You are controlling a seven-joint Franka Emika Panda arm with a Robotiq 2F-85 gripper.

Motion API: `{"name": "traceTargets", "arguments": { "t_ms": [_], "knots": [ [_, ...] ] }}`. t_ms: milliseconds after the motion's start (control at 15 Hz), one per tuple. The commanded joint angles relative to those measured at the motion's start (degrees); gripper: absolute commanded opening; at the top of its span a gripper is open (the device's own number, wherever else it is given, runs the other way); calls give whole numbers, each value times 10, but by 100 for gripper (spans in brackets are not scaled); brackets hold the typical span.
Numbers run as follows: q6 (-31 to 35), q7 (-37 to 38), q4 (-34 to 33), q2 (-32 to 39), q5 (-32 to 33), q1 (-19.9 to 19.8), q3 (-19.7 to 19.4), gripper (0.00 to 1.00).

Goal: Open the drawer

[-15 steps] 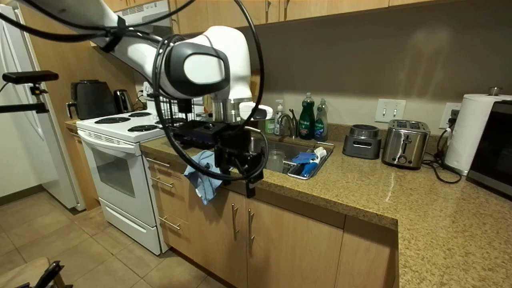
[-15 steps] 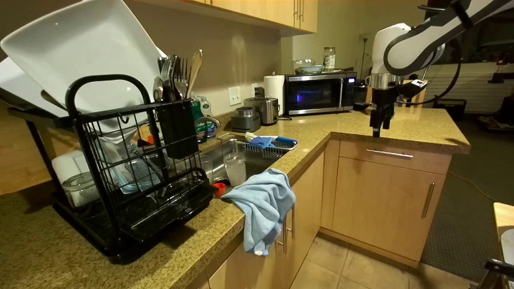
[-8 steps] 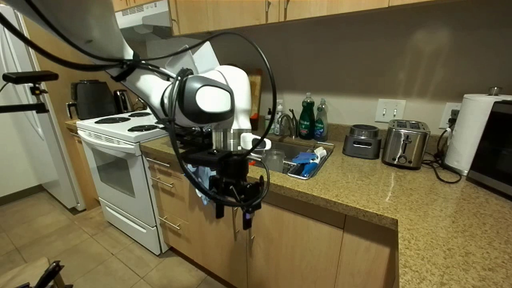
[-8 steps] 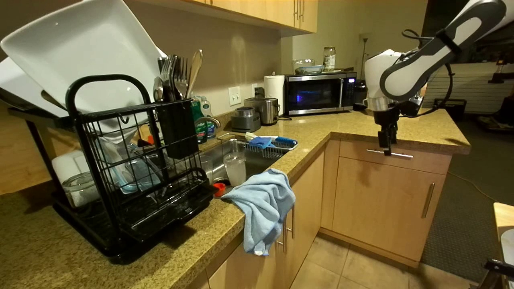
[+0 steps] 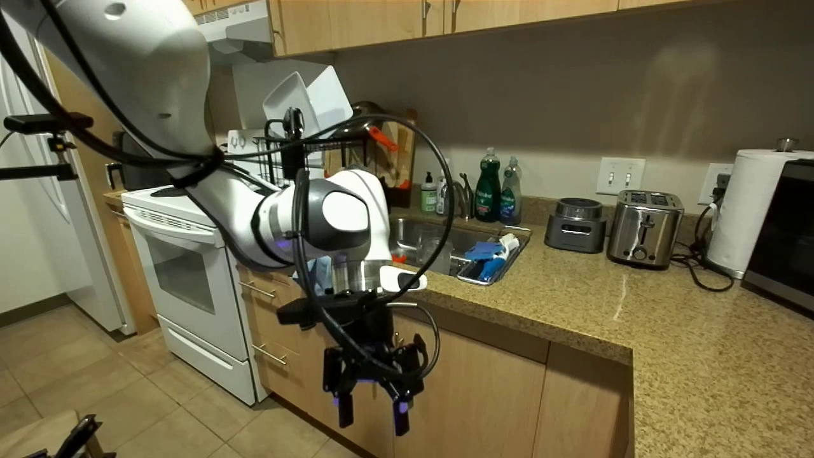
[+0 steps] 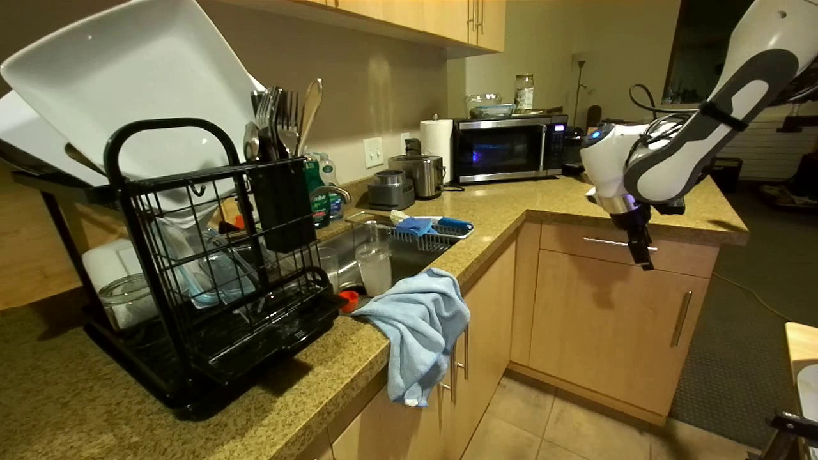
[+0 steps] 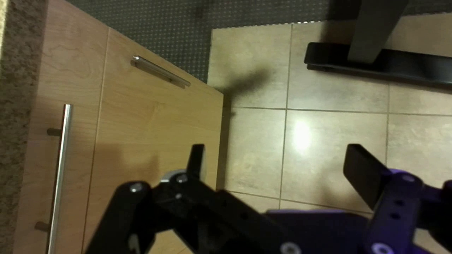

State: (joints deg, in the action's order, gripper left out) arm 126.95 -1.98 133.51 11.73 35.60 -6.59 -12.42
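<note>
Hovering, gripper [image 7: 276,158] spread, I find the drawer [image 7: 83,123] closed; its handle [image 7: 60,176], wrist-view nine o'clock, seems untouched; grip and pull remain

I can't read any text for certain. In an exterior view I get white lettering on the green dish-soap bottle [image 5: 488,191] and markings on the blue dish-soap bottle [image 5: 510,198], both too blurred to spell out. Pump bottle [image 5: 428,196]: label, print too small. In an exterior view, glass jar [image 6: 524,94] atop the microwave [image 6: 501,152]: pale label, illegible. Microwave display [image 6: 560,128]: lit, characters too small for me.
</note>
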Motion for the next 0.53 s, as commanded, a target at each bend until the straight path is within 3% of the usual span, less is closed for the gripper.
{"name": "traceTargets", "arguments": {
  "t_ms": [0,467],
  "knots": [
    [36,61,3,31,103,-5,-13,100],
    [57,166,-51,77,242,-10,-24,100]
  ]
}}
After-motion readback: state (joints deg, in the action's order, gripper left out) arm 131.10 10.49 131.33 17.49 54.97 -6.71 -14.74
